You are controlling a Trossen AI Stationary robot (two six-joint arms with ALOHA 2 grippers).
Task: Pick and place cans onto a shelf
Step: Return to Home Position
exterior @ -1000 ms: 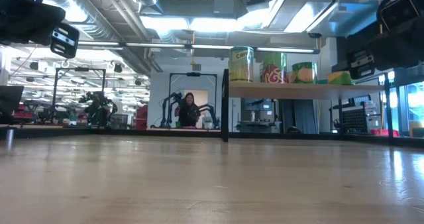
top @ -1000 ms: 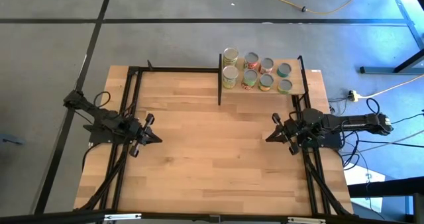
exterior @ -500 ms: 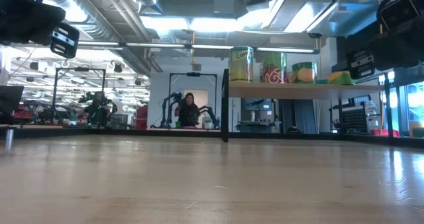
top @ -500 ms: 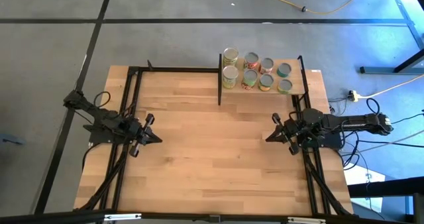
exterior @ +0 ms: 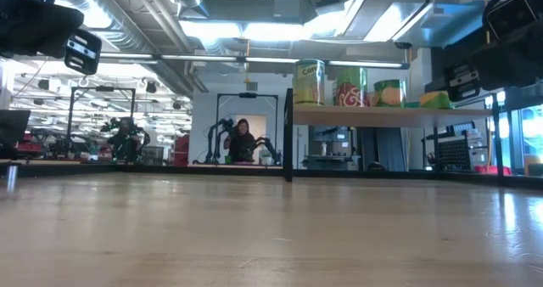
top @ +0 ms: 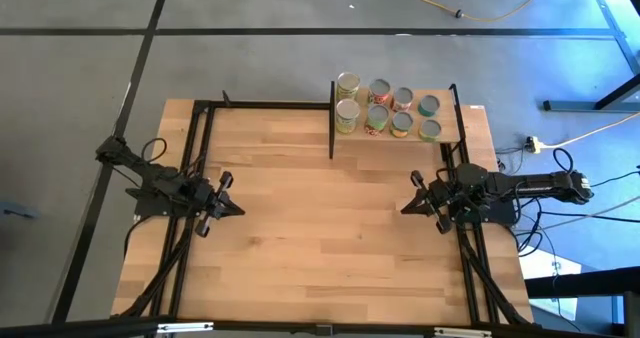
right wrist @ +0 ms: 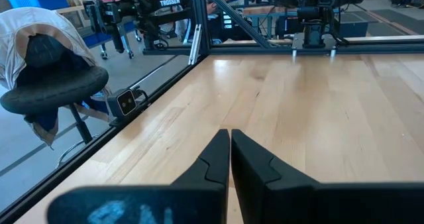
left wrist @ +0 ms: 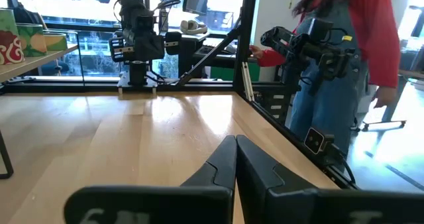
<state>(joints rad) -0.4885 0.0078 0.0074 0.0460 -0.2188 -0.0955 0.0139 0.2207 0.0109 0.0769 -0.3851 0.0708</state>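
Note:
Several cans (top: pixel 388 110) with silver tops stand upright in two rows on the shelf (top: pixel 447 118), a raised light-wood board with black uprights at the table's far right. The low view shows them (exterior: pixel 349 85) standing on the shelf's board (exterior: pixel 424 115). My left gripper (top: pixel 238 210) hovers over the table's left side, shut and empty, its fingertips (left wrist: pixel 235 141) together. My right gripper (top: pixel 405 210) hovers over the right side, near the shelf's front, also shut and empty, with fingertips (right wrist: pixel 229 134) meeting. The two grippers point toward each other across the table.
The wooden tabletop (top: pixel 320 228) between the arms is bare. A black frame rail (top: pixel 270 104) runs along the far edge. A person (left wrist: pixel 344 65) stands beside the table, a stool (right wrist: pixel 53 85) stands off another side, and another person (exterior: pixel 242 140) is far behind.

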